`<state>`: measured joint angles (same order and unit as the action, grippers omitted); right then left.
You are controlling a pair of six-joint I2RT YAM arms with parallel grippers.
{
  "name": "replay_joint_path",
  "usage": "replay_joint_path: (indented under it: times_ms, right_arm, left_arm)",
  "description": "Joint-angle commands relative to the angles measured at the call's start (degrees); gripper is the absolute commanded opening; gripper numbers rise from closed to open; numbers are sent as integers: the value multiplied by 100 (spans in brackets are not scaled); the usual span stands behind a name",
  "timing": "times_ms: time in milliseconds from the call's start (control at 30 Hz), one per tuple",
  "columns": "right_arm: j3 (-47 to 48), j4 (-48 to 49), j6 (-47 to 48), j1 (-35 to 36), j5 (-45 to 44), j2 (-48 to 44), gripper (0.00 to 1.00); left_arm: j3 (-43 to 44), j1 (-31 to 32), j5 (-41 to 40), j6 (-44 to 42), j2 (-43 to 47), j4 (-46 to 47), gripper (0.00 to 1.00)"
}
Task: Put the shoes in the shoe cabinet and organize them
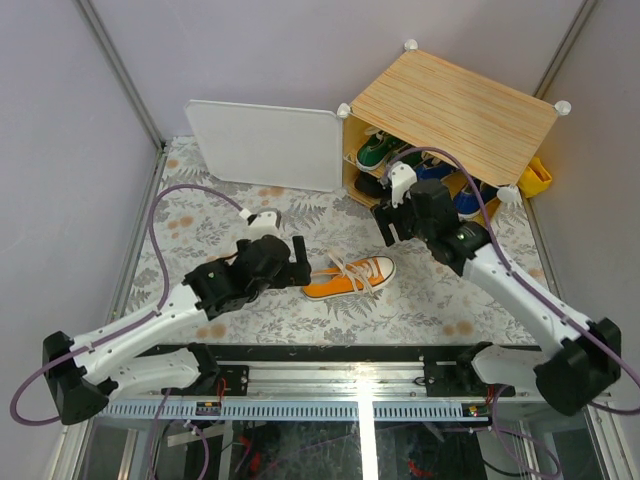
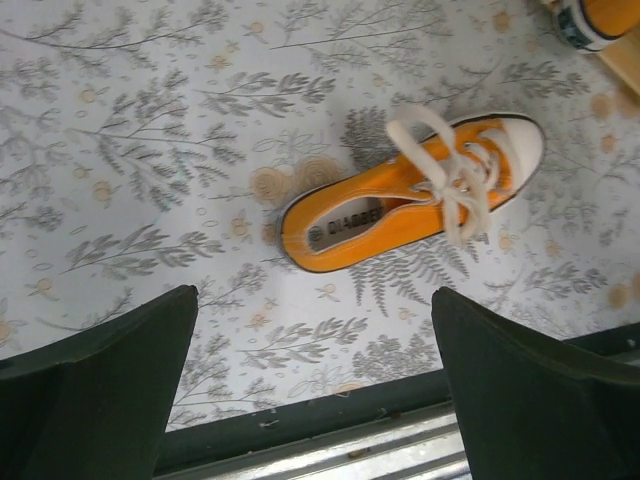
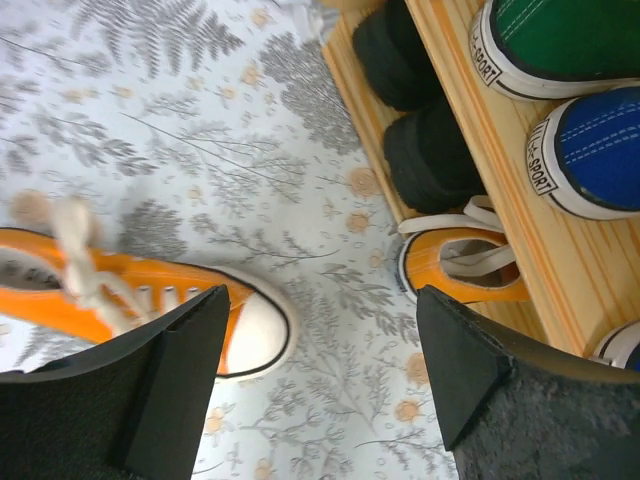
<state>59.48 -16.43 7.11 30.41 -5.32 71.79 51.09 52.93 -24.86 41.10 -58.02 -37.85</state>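
Progress: nearly done. Shoe cabinet (image 1: 452, 100) at far right holds green shoe (image 3: 570, 40), blue shoe (image 3: 600, 150), black shoes (image 3: 430, 160) and one orange mate (image 3: 460, 265). Last orange sneaker (image 1: 348, 278) lies on tabletop (image 1: 200, 220) between the arms, toe toward cabinet. Left fingers (image 2: 100, 400) wide open, empty, just behind its heel. Right fingers (image 3: 150, 400) apart, empty, near cabinet mouth. Door (image 1: 265, 145) stands open to the left; the run from sneaker to shelf edge looks unobstructed.
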Motion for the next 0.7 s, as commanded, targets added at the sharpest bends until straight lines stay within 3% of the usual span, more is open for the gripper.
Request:
replay_joint_path:
  times_ms: [0,167,333,533,667]
  right_arm:
    - [-196,-247,-646,283,327,-921,81]
    - [-334,-607,-978,343,66,-2112,79]
    - [-40,-1030,-1147,343,-589,-3067,79]
    - [372,-1611,-1232,344,-1184,-3325,78]
    - [407,-1616,-1229,347,-1321,-3462,78]
  left_arm:
    - [412,-21,667,-103,-317,833,100]
    - [-59,-2,1815,-745,-787,3045,96]
    - [8,208,1812,-1566,-2117,4418,91]
    - [562,406,1892,-2428,-3890,5896,88]
    - [1295,407,1718,-2843,-4758,6245,85]
